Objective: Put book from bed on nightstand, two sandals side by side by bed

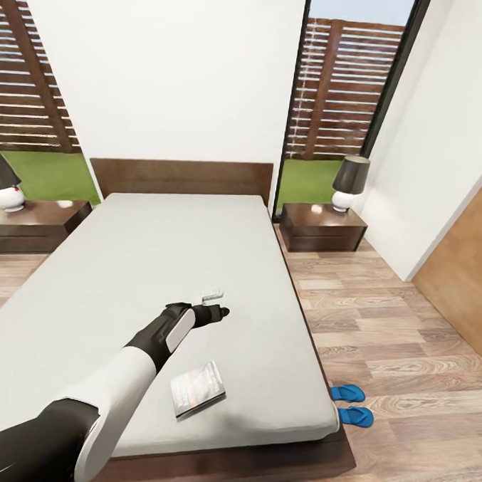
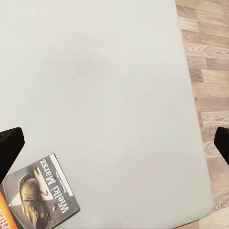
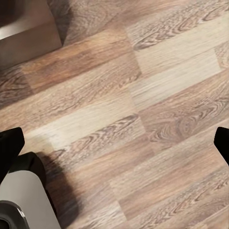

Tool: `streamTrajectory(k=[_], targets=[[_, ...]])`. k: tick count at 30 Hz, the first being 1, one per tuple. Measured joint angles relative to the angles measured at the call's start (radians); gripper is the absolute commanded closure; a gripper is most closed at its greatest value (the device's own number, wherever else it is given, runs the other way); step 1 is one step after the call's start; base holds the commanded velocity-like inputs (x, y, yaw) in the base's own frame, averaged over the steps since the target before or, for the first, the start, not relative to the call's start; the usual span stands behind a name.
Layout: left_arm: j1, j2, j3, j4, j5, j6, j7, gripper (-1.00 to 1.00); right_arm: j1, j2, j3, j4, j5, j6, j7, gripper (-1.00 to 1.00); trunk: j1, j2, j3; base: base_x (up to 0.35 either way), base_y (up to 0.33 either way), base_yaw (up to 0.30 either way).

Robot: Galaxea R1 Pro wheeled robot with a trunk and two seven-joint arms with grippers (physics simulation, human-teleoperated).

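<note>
The book (image 1: 198, 388) lies flat on the off-white bed (image 1: 161, 265) near its foot; the left wrist view shows its dark picture cover (image 2: 40, 195). My left gripper (image 1: 216, 304) hangs open over the mattress, a little beyond the book toward the headboard, holding nothing. Both blue sandals (image 1: 347, 392) (image 1: 355, 416) rest close together on the floor beside the bed's right side near its foot. One nightstand (image 1: 322, 228) stands right of the headboard, the other (image 1: 32, 221) left of it. My right gripper (image 3: 114, 145) is open above bare wood floor.
Each nightstand carries a lamp with a dark shade (image 1: 350, 180) (image 1: 2, 180). Tall windows flank the white wall behind the headboard. Wood-plank floor (image 1: 392, 336) stretches right of the bed, up to a wooden panel (image 1: 467, 269) at the far right. A grey part of my base (image 3: 24, 200) sits under the right gripper.
</note>
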State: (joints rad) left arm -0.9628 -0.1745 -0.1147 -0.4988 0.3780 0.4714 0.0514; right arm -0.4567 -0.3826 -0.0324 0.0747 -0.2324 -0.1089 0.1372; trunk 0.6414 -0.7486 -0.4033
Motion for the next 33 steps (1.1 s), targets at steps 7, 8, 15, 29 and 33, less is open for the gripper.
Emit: streamTrajectory(k=[7,8,15,29,33], targets=[[0.000,0.000,0.000,0.000,0.000,0.000,0.000,-1.00,0.000,0.000,0.000,0.000,0.000,0.000,0.000,-1.00,0.027,-0.049,-0.022,0.000,0.000,0.000],[0.000,0.000,0.000,0.000,0.000,0.000,0.000,-1.00,0.000,0.001,0.000,0.000,0.000,0.000,0.000,-1.00,0.031,-0.056,-0.025,0.000,0.000,0.000],[0.000,0.000,0.000,0.000,0.000,-0.001,0.000,-1.00,0.000,0.000,0.000,0.000,0.000,0.000,0.000,-1.00,0.058,-0.105,-0.047,0.000,0.000,0.000],[0.000,0.000,0.000,0.000,0.000,-0.002,0.000,-1.00,0.000,0.000,0.000,0.000,0.000,0.000,0.000,-1.00,0.111,-0.203,-0.091,0.000,0.000,0.000],[0.000,0.000,0.000,0.000,0.000,-0.002,0.000,-1.00,0.000,0.000,0.000,0.000,0.000,0.000,0.000,-1.00,0.127,-0.231,-0.104,0.000,0.000,0.000]])
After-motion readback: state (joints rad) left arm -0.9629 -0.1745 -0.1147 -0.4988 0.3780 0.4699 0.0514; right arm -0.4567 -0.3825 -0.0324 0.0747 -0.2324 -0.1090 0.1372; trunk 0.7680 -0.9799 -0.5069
